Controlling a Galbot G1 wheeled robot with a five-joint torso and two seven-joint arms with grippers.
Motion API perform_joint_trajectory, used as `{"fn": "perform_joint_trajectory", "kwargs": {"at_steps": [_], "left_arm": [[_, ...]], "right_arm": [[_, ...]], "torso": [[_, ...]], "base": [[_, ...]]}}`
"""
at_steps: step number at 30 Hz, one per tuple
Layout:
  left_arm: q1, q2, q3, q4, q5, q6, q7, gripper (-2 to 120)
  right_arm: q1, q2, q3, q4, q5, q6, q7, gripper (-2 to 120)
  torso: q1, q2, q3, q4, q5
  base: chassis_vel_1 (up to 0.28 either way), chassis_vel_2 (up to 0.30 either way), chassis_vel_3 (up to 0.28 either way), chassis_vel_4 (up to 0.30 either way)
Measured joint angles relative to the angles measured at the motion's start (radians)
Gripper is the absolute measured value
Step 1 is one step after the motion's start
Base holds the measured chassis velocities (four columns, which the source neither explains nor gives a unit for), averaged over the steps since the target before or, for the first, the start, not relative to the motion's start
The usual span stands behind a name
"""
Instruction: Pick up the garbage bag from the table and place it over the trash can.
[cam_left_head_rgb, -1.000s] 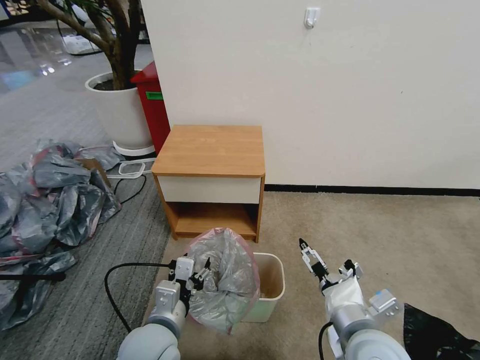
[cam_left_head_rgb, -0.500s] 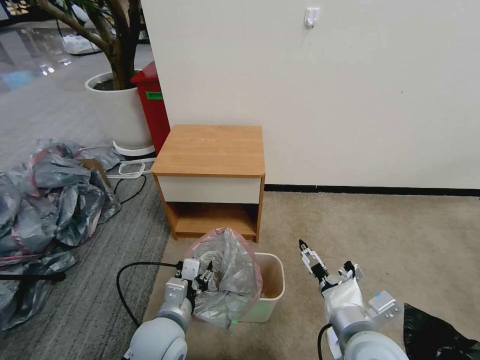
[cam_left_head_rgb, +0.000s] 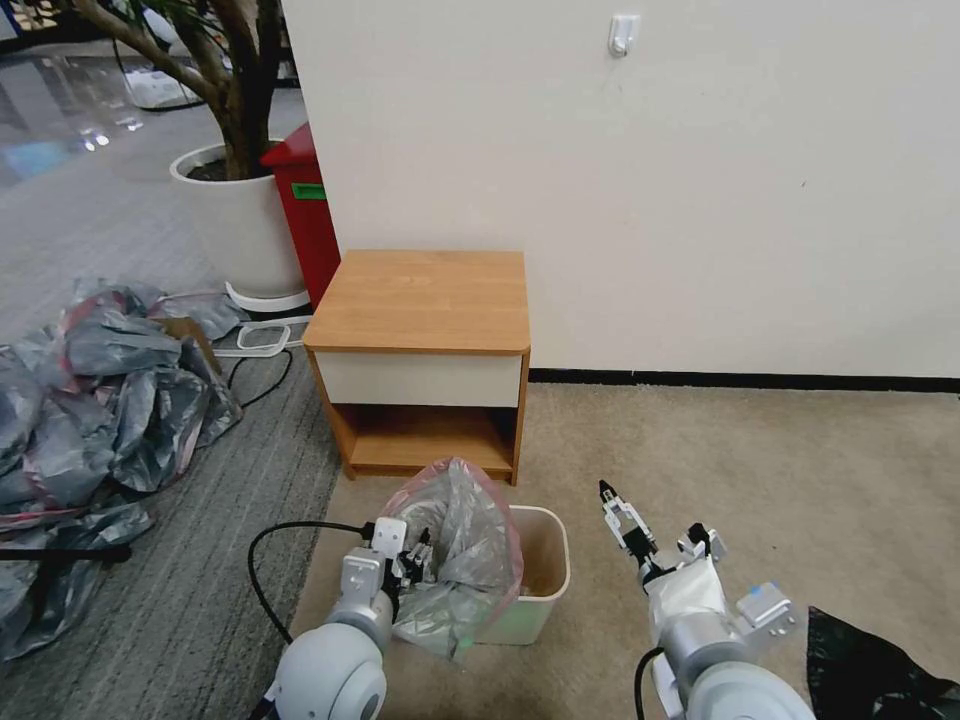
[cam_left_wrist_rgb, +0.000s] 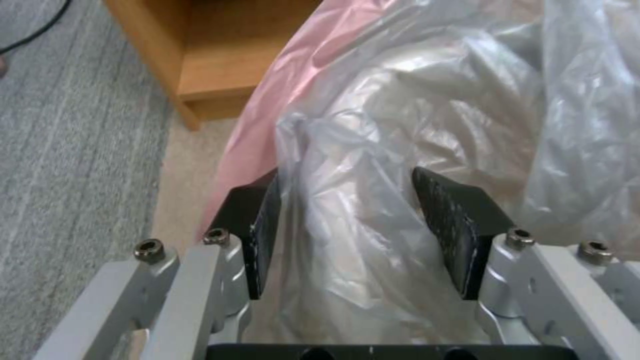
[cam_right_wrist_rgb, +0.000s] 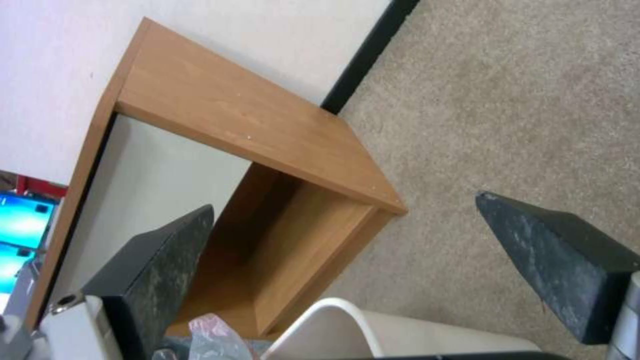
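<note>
Fingers (cam_left_wrist_rgb: 267, 235) of the left gripper (cam_left_head_rgb: 412, 556) stand apart around a fold of the thin, crinkled grey garbage bag with pink rim (cam_left_head_rgb: 458, 540), draped over the cream plastic trash can's (cam_left_head_rgb: 545, 575) left side; best spread its rim across the uncovered right edge.

The garbage bag (cam_left_head_rgb: 462, 560) is translucent grey with a pink-red rim band, crinkled and glossy. The trash can (cam_left_head_rgb: 540, 580) under it is cream. Behind the trash can, the nightstand (cam_left_head_rgb: 425, 300) is light-brown wood grain with a white drawer front. The left gripper (cam_left_wrist_rgb: 363, 235) has black pads on silver links; the right gripper (cam_right_wrist_rgb: 347, 270) has black, scuffed pads. The carpet (cam_left_head_rgb: 760, 480) beside the nightstand is beige, the floor (cam_left_head_rgb: 170, 580) left of it striped grey.
</note>
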Motion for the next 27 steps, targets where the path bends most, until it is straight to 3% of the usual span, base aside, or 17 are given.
{"fn": "perform_joint_trajectory", "kwargs": {"at_steps": [15, 27], "left_arm": [[-0.05, -0.007, 0.018, 0.036, -0.059, 0.039, -0.019, 46], [-0.062, -0.017, 0.039, 0.053, -0.073, 0.029, -0.075, 24]], "right_arm": [[0.001, 0.001, 0.001, -0.009, -0.002, 0.006, 0.0, 100], [0.003, -0.002, 0.006, -0.003, -0.01, 0.008, 0.0, 100]], "torso": [[0.0, 0.0, 0.0, -0.0001, 0.0], [0.0, 0.0, 0.0, 0.0, 0.0001]], "base": [[0.0, 0.0, 0.0, 0.0], [0.0, 0.0, 0.0, 0.0]]}}
